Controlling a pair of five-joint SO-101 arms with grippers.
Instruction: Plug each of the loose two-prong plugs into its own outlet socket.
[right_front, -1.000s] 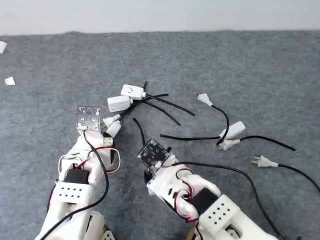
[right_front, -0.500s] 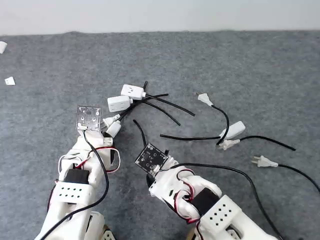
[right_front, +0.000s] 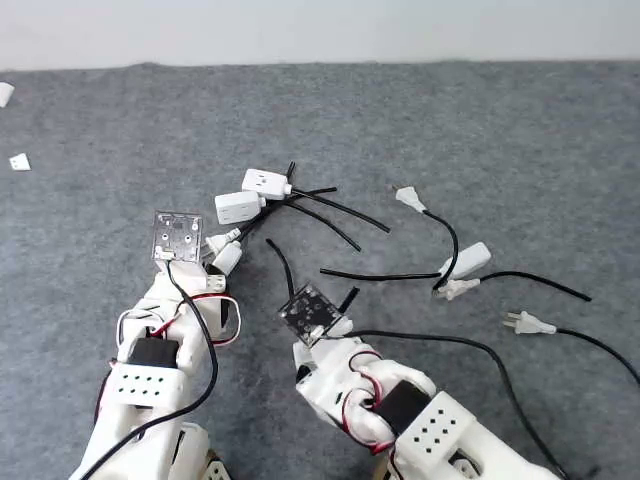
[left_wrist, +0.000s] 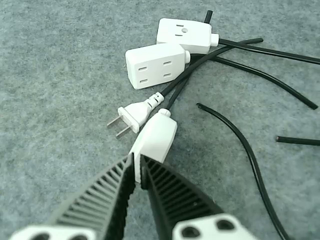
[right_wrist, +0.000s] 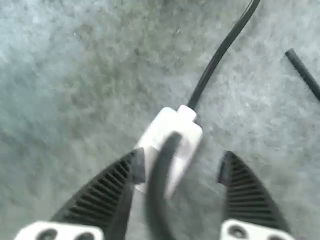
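**A:** What is the left gripper (left_wrist: 137, 162) doing?

**B:** Its jaws are shut and empty above the near edge of a white connector (left_wrist: 156, 136), which is lying on the grey carpet (left_wrist: 60, 100). A two-prong plug (left_wrist: 131, 117) is lying just beside that connector, prongs bare.

**A:** Where are the sockets sitting?

**B:** A white block socket (left_wrist: 156, 65) and a second socket (left_wrist: 185, 32) are lying side by side just beyond the plug, with black cables (left_wrist: 270, 51) running off from them.

**A:** And the right gripper (right_wrist: 182, 157)?

**B:** Its jaws are standing wide apart and gripping nothing. A white cord end (right_wrist: 167, 127) is lying on the carpet between them, nearer one finger, its cable trailing away.

**A:** What is lying farther out?

**B:** In the high view, on the right arm's side, a loose plug (right_front: 409, 198) is lying apart from a third socket (right_front: 468, 260). A further plug (right_front: 455, 290) is resting just beside that socket, and one more plug (right_front: 528, 322) is lying well off toward the edge.
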